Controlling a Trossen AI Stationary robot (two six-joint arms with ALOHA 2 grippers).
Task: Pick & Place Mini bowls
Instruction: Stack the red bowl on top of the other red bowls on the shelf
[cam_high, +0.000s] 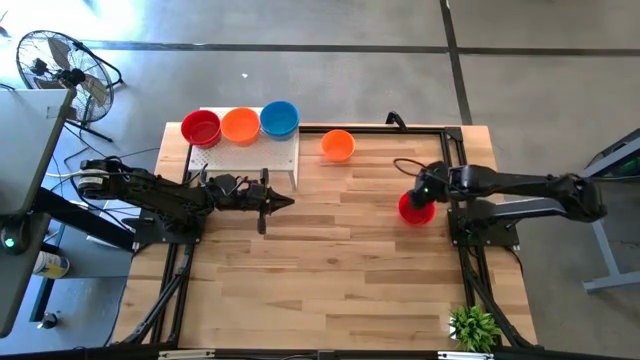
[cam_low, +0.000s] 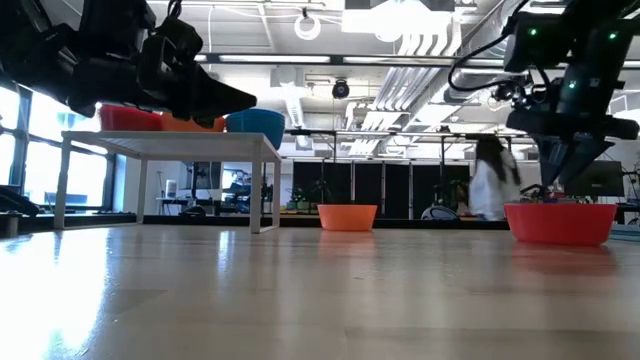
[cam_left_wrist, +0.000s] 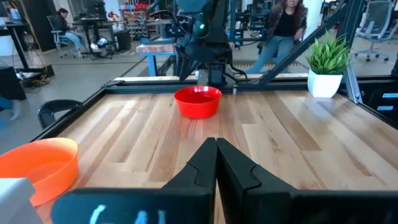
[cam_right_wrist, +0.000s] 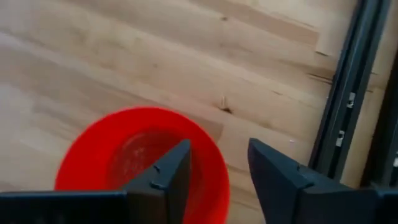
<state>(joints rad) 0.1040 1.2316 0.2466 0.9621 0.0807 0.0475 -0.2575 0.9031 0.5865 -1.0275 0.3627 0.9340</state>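
Room: you look out over a large workshop floor with benches and ducting behind the table; a person in a white top (cam_low: 488, 185) stands far back in the low view.
Table: your work surface is a light wood table (cam_high: 330, 280) inside a black frame, with a small potted plant (cam_high: 474, 326) at its near right corner.
Board: a white perforated board (cam_high: 275, 152) stands raised on legs at the far left of the table.
Bowls on board: you have a red bowl (cam_high: 200, 127), an orange bowl (cam_high: 240, 125) and a blue bowl (cam_high: 279, 118) in a row on it.
Loose orange bowl: it sits on the wood (cam_high: 338, 145) just right of the board.
Red bowl at right: it rests on the table (cam_high: 415, 208) near the right frame rail.
Right gripper: your right gripper (cam_right_wrist: 217, 177) hangs over this bowl with fingers spread, still above its rim.
Left gripper: your left gripper (cam_high: 283, 203) waits above the table in front of the board, fingers pressed together, holding nothing.
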